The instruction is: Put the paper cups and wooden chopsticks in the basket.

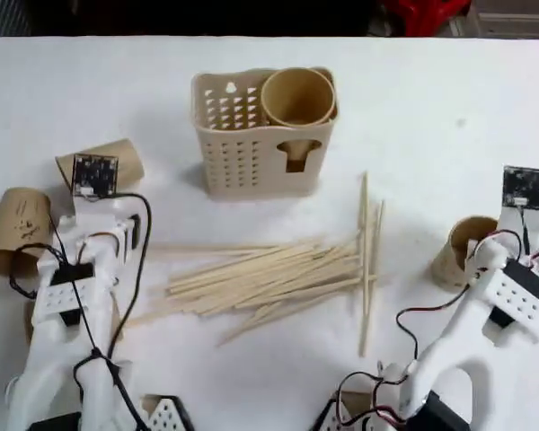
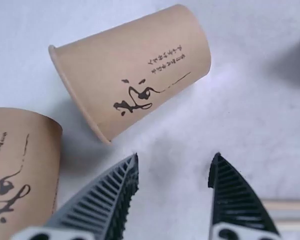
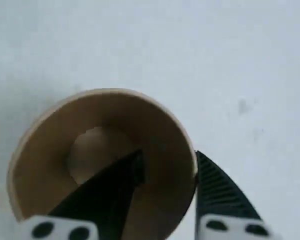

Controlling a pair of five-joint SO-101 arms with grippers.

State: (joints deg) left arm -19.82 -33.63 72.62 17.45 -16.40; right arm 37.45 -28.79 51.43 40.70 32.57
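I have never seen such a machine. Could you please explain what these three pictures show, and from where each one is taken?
These are two small robot arms at a white table. One picture looks down from above; the other two come from a camera on each arm's wrist. On the table are a basket with one paper cup already inside, a pile of wooden chopsticks and other cups. The left gripper is open and empty, near a cup lying on its side. The right gripper is open, one finger inside an upright cup, one outside.
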